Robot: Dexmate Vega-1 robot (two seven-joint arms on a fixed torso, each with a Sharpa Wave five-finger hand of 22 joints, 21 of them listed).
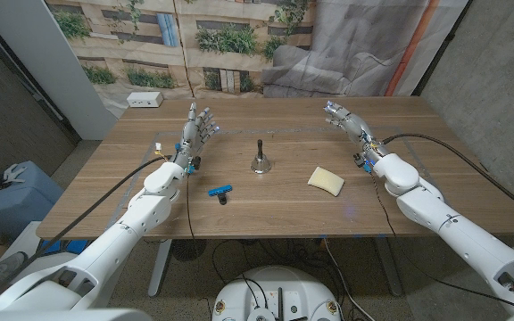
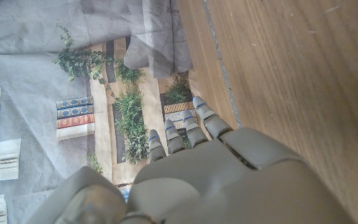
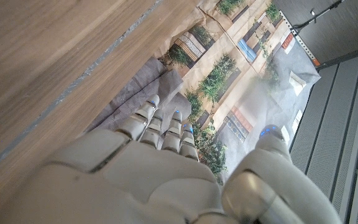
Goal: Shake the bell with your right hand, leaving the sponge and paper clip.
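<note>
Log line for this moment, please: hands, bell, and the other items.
left hand: open, idle | right hand: open, away from bell | bell: upright, untouched | sponge, paper clip: untouched

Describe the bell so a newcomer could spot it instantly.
Start at the wooden table and look to its middle, between the two robot arms. The bell stands upright there, a small metal dome with a thin dark handle. The blue paper clip lies flat nearer the front on its left, and the pale yellow sponge lies flat on its right; only the bell stands tall.
</note>
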